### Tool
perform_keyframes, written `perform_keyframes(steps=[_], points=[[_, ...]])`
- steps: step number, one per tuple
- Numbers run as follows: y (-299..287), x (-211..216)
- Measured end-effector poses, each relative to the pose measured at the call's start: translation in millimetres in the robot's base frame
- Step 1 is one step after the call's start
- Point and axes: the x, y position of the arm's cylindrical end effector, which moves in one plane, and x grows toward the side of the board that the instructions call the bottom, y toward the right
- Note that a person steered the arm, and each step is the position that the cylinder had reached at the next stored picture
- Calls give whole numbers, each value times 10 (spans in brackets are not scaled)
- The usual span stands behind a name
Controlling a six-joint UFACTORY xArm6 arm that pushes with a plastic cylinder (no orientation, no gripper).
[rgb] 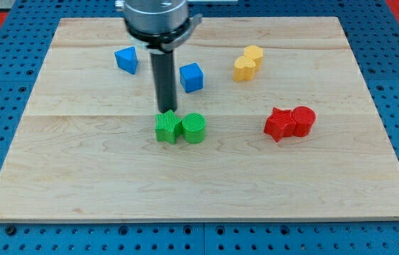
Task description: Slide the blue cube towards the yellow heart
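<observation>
so my tip (167, 110) holds nothing; it is a bare rod, resting just above the green star (166, 128). up and right of it sits the blue cube (191, 77), apart, with the yellow heart (244, 69) further right. i judge the tip must get round to the cube's left side to push rightward. the cube sits slightly turned, with no long axis.

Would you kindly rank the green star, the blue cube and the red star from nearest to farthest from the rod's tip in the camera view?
1. Green star: just below my tip, practically touching.
2. Blue cube: up and to the view's right.
3. Red star: far to the view's right.
</observation>
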Motion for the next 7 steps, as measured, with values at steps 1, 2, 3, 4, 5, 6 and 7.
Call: perform_keyframes(steps=[1, 2, 3, 4, 5, 6, 7], points=[[-77, -55], [320, -55], [495, -144], [256, -374], [131, -582], [156, -582], [278, -582]])
